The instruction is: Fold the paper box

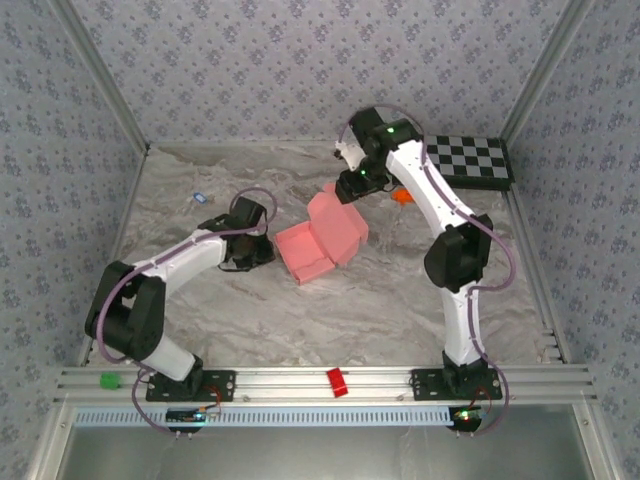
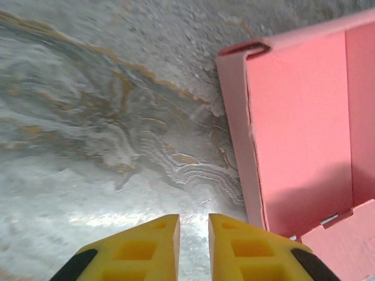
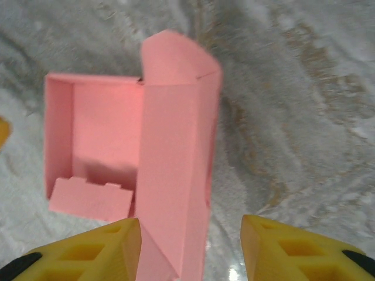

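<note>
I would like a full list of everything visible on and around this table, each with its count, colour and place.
paper box: one, pink, table centre, lid open
checkerboard: one, black and white, far right corner
toy: one, orange, right of the box, beside the right arm
block: one, red, middle of the near rail
small piece: one, green, left end of the near rail
tiny object: one, bluish, far left, too small to identify
table: one, marbled grey-white
left gripper: one, yellow fingers, slightly apart, left of the box
right gripper: one, yellow fingers, open, at the lid
</note>
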`<move>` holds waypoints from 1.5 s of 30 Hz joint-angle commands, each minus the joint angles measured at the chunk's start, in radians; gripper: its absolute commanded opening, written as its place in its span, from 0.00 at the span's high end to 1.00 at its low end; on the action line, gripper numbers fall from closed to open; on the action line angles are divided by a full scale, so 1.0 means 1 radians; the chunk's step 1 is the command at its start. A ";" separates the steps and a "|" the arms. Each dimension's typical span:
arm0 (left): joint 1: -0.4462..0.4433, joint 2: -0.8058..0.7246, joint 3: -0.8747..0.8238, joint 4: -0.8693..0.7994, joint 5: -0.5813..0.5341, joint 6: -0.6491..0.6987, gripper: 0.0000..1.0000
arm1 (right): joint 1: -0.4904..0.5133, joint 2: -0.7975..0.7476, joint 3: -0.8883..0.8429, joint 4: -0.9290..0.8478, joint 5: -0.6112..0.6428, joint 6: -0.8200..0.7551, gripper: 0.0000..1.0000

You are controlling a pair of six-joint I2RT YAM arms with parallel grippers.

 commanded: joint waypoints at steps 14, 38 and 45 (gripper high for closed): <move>0.150 0.378 0.506 -0.099 0.081 0.294 1.00 | -0.035 -0.680 -0.857 0.505 0.158 0.254 0.50; 0.128 0.497 0.418 -0.078 0.204 0.307 1.00 | 0.208 -0.596 -1.238 0.816 0.403 0.590 0.80; 0.100 0.438 0.335 -0.060 0.203 0.271 1.00 | 0.184 -0.475 -1.130 0.801 0.441 0.584 0.81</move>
